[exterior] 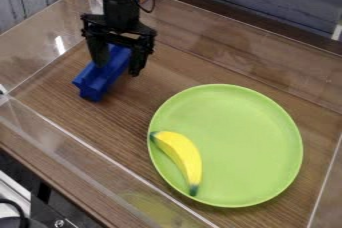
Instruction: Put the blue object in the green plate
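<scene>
The blue object (102,74) is seen lying flat on the wooden worktop (201,57), up and to the left of the green plate (247,132) and apart from it. Its long axis is set on a diagonal, the lower left end being nearest the camera. That near end is shown in full, while the far upper end is covered by the gripper (116,60), so its full length cannot be read.

The gripper is pointed straight down over the far end of the block, and its jaws are spread wide, one dark finger to each side of the blue plastic. Whether the fingers are touching the block or merely flanking it cannot be made out at this resolution; they appear to be released rather than clamped. The upper part of the arm is cut off by the top edge of the picture.

The green plate is shown nearly whole, to the lower right. A yellow banana (179,157) is laid inside it near its left rim, with a dark tip at the lower end.

The scene is enclosed by clear plastic walls (60,152), whose glare blurs the lower left corner, where some dark shapes cannot be identified.
</scene>
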